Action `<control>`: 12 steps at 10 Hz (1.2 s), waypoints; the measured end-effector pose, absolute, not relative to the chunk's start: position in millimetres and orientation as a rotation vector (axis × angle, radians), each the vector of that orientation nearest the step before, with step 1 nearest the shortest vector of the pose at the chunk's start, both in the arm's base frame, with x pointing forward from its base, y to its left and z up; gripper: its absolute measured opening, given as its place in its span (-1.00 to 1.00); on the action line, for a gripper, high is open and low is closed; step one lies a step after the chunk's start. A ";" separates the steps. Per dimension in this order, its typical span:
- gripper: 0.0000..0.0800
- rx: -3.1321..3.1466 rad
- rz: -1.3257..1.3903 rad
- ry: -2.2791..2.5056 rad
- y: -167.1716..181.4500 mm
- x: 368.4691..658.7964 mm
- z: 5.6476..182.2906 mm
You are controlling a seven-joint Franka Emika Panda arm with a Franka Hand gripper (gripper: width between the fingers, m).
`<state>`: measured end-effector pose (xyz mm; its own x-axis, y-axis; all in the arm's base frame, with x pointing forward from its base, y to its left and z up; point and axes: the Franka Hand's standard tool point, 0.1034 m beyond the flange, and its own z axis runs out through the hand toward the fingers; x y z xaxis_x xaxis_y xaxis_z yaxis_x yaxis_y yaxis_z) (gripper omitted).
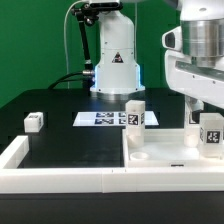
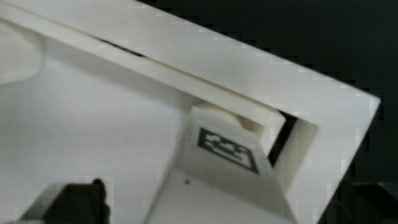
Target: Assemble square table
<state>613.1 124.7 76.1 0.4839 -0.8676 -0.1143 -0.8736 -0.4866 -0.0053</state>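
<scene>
1. Square table slab (image 1: 165,155) sits at the exterior view's right, pressed against the rail (image 1: 60,178) — braced, I judge.
2. Gripper (image 1: 203,112) hovers over a corner leg (image 1: 211,135) — jaws spread wide.

The slab (image 1: 165,152) is white, the legs (image 1: 135,106) white with black-white tags (image 1: 137,118), the table (image 1: 70,140) black.
</scene>
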 end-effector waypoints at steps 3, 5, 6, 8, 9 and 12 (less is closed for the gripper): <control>0.62 -2.870 0.107 1.047 125.2 615.2 76.1; 0.62 -2.943 0.094 0.808 125.8 615.5 76.4; 0.62 -2.979 0.087 0.652 126.2 615.6 76.6; 0.62 -3.012 0.076 0.455 125.9 615.9 76.8; 0.62 -3.033 0.068 0.316 124.5 616.2 76.8; 0.32 -3.043 0.063 0.219 121.9 616.6 76.6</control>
